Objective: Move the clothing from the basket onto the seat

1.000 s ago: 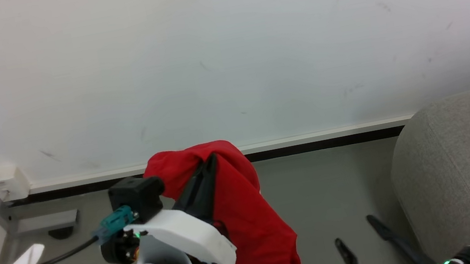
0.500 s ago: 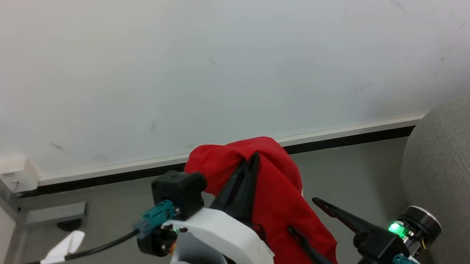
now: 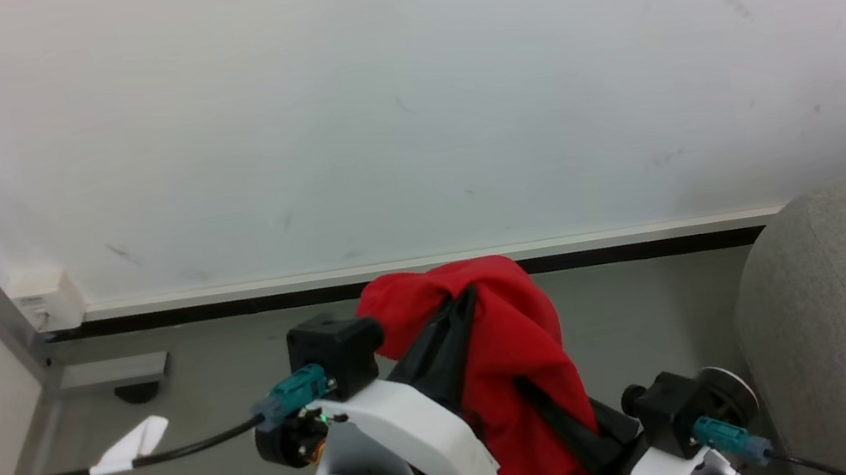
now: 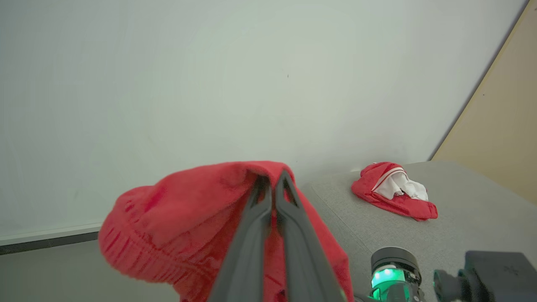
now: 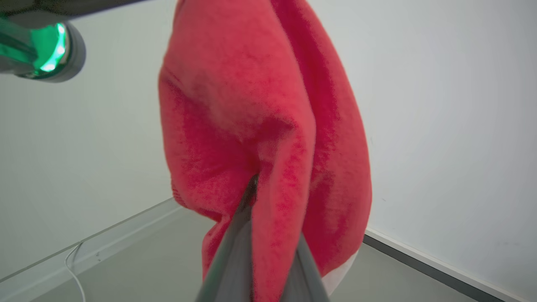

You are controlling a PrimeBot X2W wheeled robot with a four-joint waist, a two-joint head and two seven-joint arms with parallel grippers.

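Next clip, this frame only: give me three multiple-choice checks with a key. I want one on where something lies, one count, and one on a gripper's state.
1. Where does the loose garment lie?
A. on the floor
B. hung on the wall
C. on the sofa

2. How many red garments are in view?
A. one
B. two
C. three

3. How do the left gripper's jaws stand?
A. shut on the held garment
B. wide open
C. shut on nothing

Key:
1 C: the left wrist view shows it resting on the grey sofa.
2 B: one is held up and one is on the sofa.
3 A: the jaws meet with red fabric pinched at their tips.
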